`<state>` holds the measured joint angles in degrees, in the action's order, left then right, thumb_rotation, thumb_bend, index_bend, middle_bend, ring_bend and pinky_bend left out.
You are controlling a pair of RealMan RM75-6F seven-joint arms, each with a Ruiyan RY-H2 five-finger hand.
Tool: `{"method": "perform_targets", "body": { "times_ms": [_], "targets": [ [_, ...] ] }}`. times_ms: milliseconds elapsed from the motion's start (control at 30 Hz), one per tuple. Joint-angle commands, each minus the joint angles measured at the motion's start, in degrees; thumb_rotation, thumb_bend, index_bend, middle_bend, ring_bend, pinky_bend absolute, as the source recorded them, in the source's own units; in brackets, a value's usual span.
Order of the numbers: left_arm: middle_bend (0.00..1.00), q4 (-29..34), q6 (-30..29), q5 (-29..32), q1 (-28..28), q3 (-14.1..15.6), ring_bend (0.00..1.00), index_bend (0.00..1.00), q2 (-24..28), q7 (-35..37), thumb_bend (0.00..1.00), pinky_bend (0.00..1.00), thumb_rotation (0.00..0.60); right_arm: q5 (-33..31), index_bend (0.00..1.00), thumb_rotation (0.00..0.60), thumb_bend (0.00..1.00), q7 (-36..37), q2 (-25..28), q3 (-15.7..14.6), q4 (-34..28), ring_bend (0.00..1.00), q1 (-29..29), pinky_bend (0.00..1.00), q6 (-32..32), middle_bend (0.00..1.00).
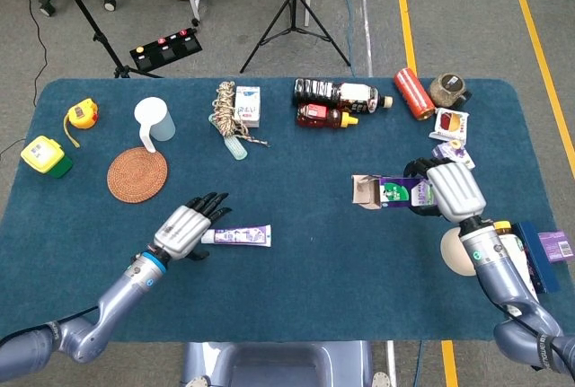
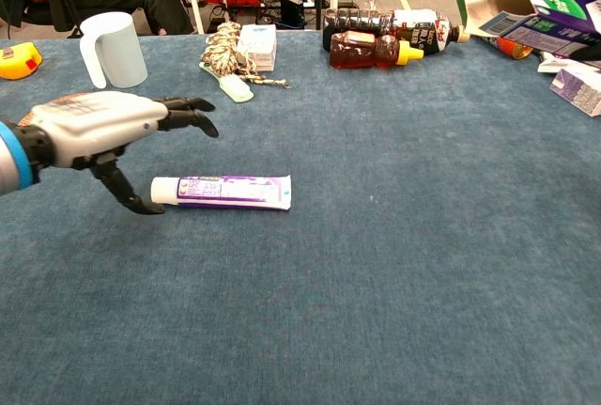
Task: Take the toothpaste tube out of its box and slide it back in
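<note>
toothpaste tube [image 1: 236, 236] beside spread, empty left hand [image 1: 184, 227]; right hand [image 1: 449, 189] grips box [image 1: 388, 193].

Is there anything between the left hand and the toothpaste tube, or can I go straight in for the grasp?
Nothing visible. The left hand is open at the cap end of the toothpaste tube, with only bare table between them. The right hand holds the box well clear.

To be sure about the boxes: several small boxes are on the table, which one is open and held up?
The purple-and-green toothpaste box in the right hand: its flap end gapes open, while the others lie on the cloth.
</note>
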<state>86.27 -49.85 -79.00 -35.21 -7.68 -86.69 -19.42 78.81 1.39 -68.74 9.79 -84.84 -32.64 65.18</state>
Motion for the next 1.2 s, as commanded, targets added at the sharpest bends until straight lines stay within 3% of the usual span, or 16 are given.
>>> {"method": "perform_targets", "body": {
  "times_ms": [33,300,600,800,933,1033,1100,1200],
  "targets": [
    [0.12,-1.4,-0.32,2.94,-1.62,-0.7,0.07,0.23,-4.05,-4.74,0.18,0.26,0.6,-0.04,0.47,0.6,0.44,-0.08,-0.08,-0.01,0.12,0.59,0.06,0.63,-0.13,0.56],
    [0.25,-3.08,-3.53,7.09,-2.13,-0.86,0.2,0.36,-8.42,-10.46,0.24,0.44,0.6,-0.18,0.47,0.6,0.44,0.39,-0.13,0.09,0.54,0.59,0.25,0.63,-0.53,0.56],
    [0.41,-4.35,-6.7,9.17,-1.74,-0.7,0.38,0.51,-9.01,-11.86,0.27,0.61,0.6,-0.09,0.47,0.6,0.44,0.82,-0.4,0.13,1.32,0.59,0.37,0.63,-0.83,0.56],
    [0.43,-4.16,-8.13,12.47,-0.96,-0.82,0.41,0.53,-6.32,-14.61,0.27,0.63,0.6,0.14,0.47,0.6,0.44,0.89,-0.77,0.09,1.56,0.59,0.39,0.63,-0.89,0.56],
    [0.43,-4.45,-7.72,12.95,-0.82,-1.38,0.4,0.53,-4.55,-11.59,0.26,0.6,0.6,0.15,0.47,0.6,0.44,0.76,-1.17,0.08,1.74,0.59,0.32,0.63,-1.05,0.56],
    [0.32,-5.9,-7.54,10.27,-0.84,-0.61,0.28,0.42,-3.66,-7.84,0.24,0.48,0.6,0.24,0.47,0.6,0.44,0.58,-1.43,-0.02,1.85,0.59,0.3,0.63,-1.18,0.56],
    [0.12,-5.76,-5.13,9.14,-1.17,0.33,0.1,0.22,-2.3,-4.22,0.23,0.33,0.6,0.22,0.47,0.6,0.44,0.51,-1.6,-0.07,1.98,0.59,0.31,0.63,-1.26,0.56],
    [0.0,-4.68,-2.63,7.49,-1.51,1.51,0.0,0.04,0.34,-0.33,0.22,0.19,0.6,0.18,0.47,0.6,0.45,0.48,-1.64,-0.1,2.24,0.59,0.34,0.63,-1.4,0.56]
  ]
}}
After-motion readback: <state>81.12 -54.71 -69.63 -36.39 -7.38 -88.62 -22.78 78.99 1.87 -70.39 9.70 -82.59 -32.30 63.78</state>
